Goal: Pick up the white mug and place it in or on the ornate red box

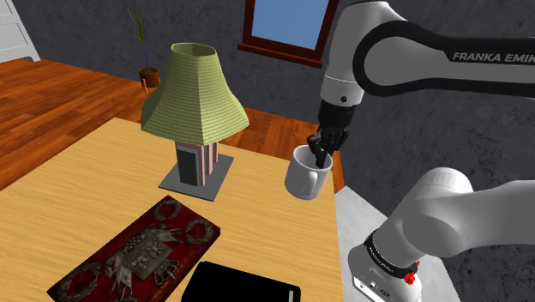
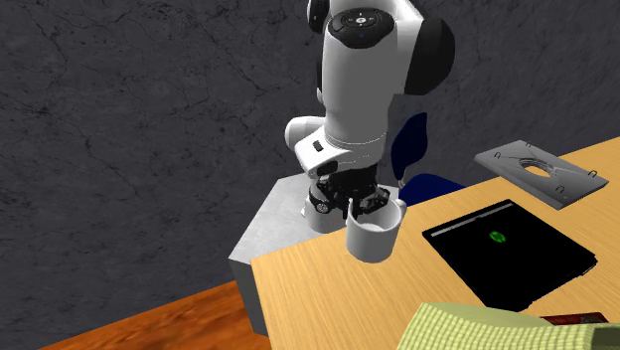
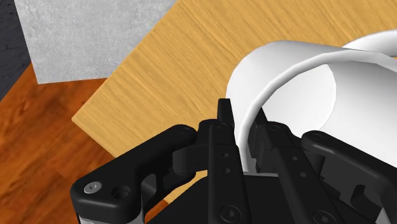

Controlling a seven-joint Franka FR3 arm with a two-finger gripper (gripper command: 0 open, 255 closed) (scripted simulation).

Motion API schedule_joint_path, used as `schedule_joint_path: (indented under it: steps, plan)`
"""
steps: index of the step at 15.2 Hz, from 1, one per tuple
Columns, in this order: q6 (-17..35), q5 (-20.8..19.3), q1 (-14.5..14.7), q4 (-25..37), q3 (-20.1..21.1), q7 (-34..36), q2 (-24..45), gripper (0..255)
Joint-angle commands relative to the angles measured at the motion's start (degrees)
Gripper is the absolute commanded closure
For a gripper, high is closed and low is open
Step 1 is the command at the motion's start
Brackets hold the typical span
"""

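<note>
Fig.: arm w/ mug, table scene. Gripper point(image 1: 320, 157) is clamped on the rim of the white mug point(image 1: 307, 180), one finger inside the cup and one outside (wrist view: gripper point(image 3: 242, 118), mug point(image 3: 299, 83)). Mug hangs slightly tilted over the table point(image 1: 77, 180) corner nearest the stand point(image 1: 364, 249). Red box point(image 1: 137, 253) w/ ornate lid lies flat toward the shoulder view's lower left, well apart from the mug. Lamp point(image 1: 193, 94) stands behind the box; black slab point(image 1: 244, 287) lies just beside the box.
</note>
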Motion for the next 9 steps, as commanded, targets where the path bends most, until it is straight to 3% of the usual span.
schedule_joint_path:
  steps: [1, 9]
  plan:
    - [1.0, 2.0, 1.1, 1.9, 2.5, 2.6, 2.5, 255]
    - [5.0, 6.8, 3.5, 12.1, 12.1, 12.6, 14.8, 255]
